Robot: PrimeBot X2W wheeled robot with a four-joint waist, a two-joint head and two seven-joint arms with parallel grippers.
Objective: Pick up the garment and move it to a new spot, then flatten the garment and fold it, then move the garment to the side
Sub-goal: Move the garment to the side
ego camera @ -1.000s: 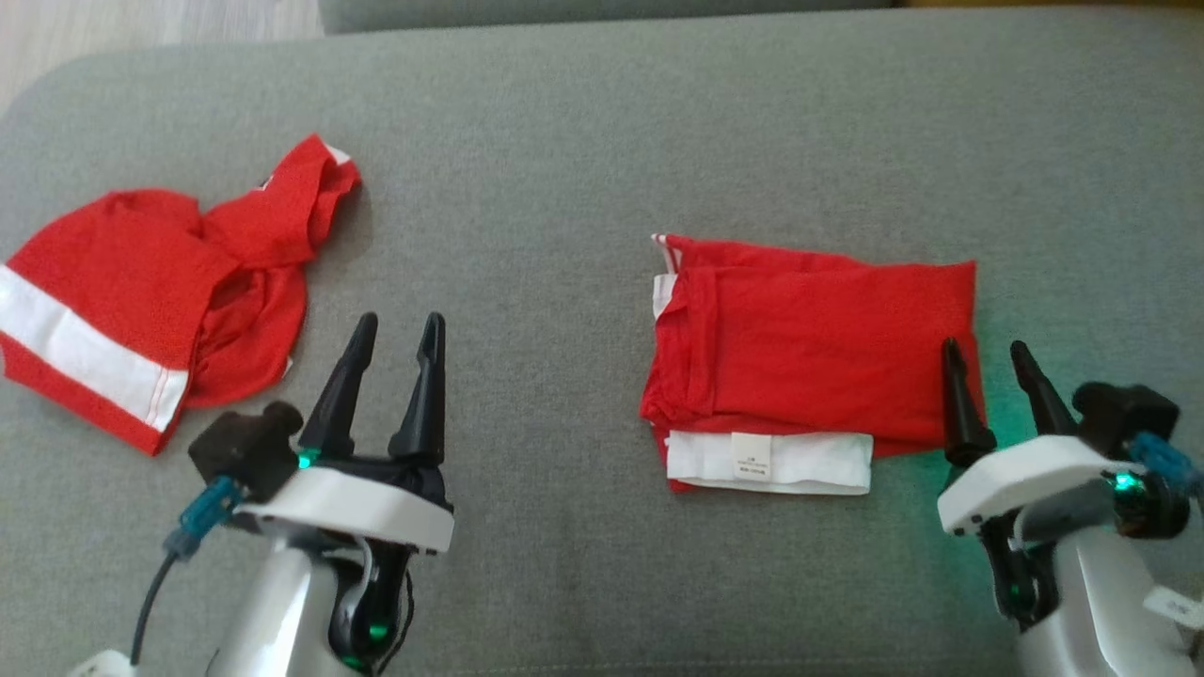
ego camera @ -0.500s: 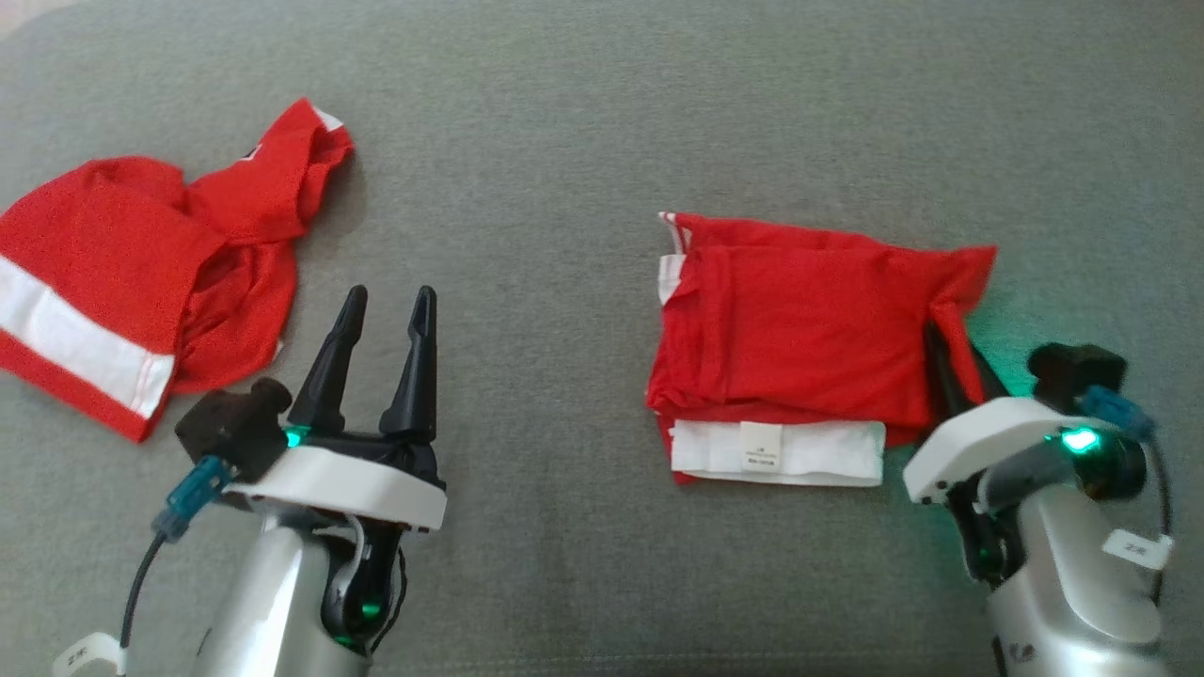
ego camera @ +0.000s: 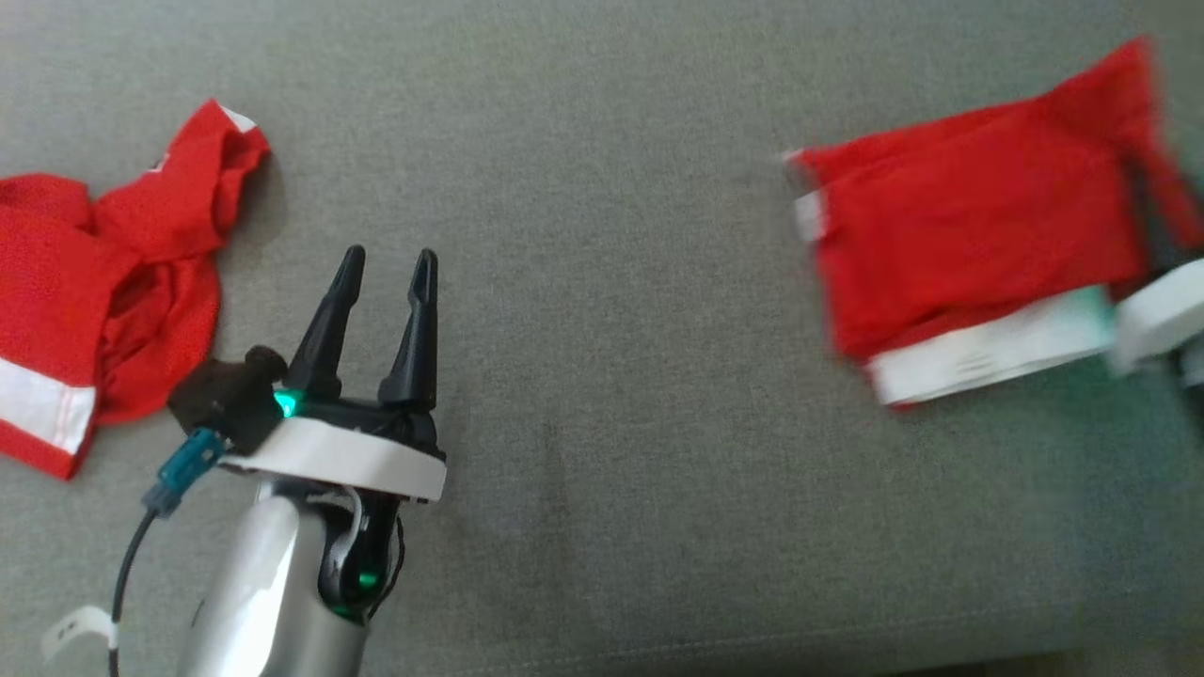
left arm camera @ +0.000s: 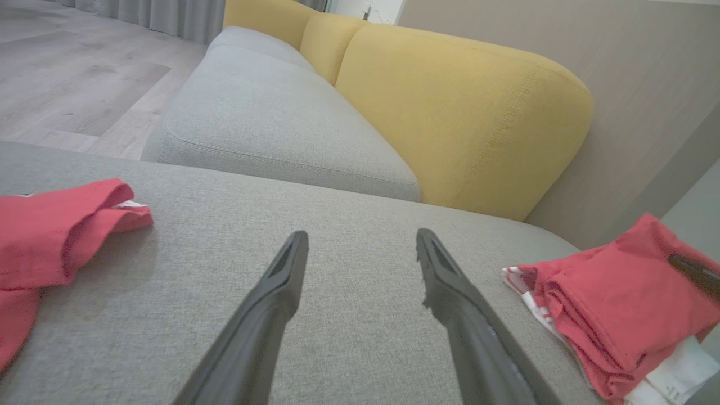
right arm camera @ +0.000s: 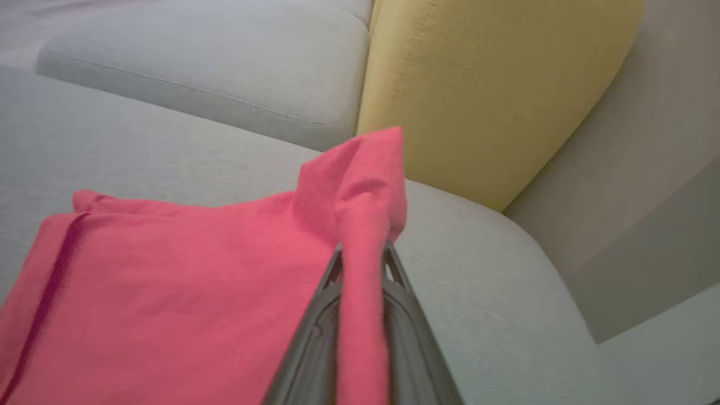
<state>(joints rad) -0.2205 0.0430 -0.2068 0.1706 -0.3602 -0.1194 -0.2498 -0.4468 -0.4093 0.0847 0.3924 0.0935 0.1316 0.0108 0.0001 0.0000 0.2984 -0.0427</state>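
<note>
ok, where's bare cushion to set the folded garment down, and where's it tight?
Widest bare patch: grey cushion between the left gripper and the folded garment held by the right gripper. Also the near strip in front of it. Crowded: left edge, where the crumpled garment lies beside the left gripper.

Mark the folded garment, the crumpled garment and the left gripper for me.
folded garment [ego camera: 978, 216], head view, middle of its red top layer.
crumpled garment [ego camera: 132, 282], head view, its bunched red middle.
left gripper [ego camera: 389, 256], head view, midway between its open jaws.
</note>
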